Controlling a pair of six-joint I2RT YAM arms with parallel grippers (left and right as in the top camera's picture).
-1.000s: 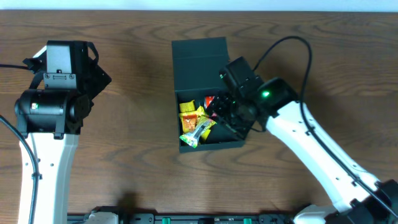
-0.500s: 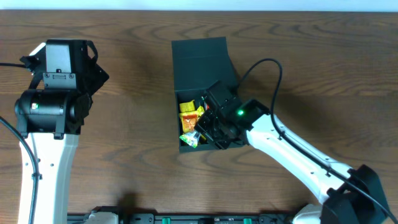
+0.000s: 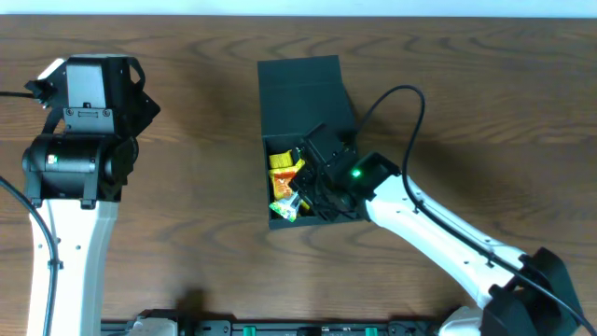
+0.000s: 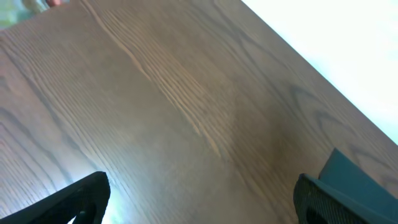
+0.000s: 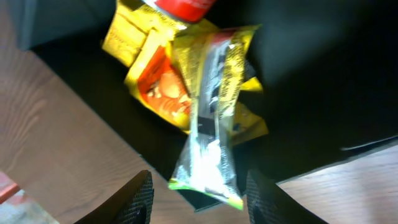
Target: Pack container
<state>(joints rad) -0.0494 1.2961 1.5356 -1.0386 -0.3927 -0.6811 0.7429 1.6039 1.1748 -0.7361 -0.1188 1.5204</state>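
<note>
**Overhead view, compared with one second earlier.** The right arm (image 3: 420, 210) has swung left, and its wrist now sits deeper over the mouth of the container (image 3: 317, 220), covering the red patch that showed there before. The left arm (image 3: 75, 159) has barely shifted at the left of the frame.

The container is a matte, dark teal-green rigid box. It stands at centre frame on the brown wood-grain table (image 3: 187, 187), with its flat hinged lid (image 3: 298, 89) open toward the top of the frame.

**Right wrist view.** The right gripper (image 5: 200, 202) has its dark fingers (image 5: 140, 199) spread well apart at the lower edge, clamping nothing. A crinkled silver packet (image 5: 208, 149) with yellow-green borders lies between and beyond them. It rests on glossy yellow-and-orange packets (image 5: 161, 81) inside the box's dark interior. A red object (image 5: 186, 5) is cut off by the top edge, so its shape is not readable.

**Left wrist view.** The left gripper (image 4: 199, 205) is wide open above bare wood. One corner of the container shows at lower right.
</note>
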